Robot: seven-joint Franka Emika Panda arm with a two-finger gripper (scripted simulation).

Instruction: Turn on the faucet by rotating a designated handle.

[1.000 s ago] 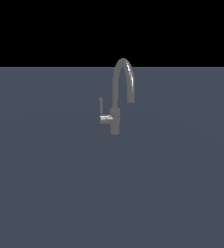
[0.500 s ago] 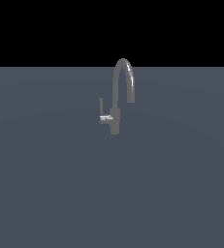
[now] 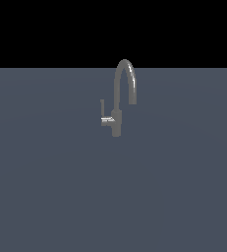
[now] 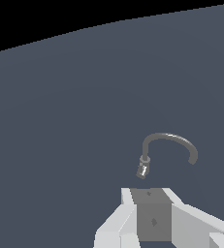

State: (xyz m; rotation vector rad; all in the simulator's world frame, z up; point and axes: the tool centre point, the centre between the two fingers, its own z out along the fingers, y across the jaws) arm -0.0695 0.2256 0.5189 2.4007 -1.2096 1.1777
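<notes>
The one faucet (image 3: 119,98) stands alone on the flat grey surface (image 3: 46,187), well apart from my gripper (image 4: 152,213), which shows only in the wrist view; whether its jaws are open I cannot tell. The tall arched spout (image 3: 126,78) is my likeliest mistake: coming in from this far, I could catch it and turn nothing. The one handle (image 3: 104,114), a slim lever on the body's side toward the exterior view's left, could slip past my fingers.
</notes>
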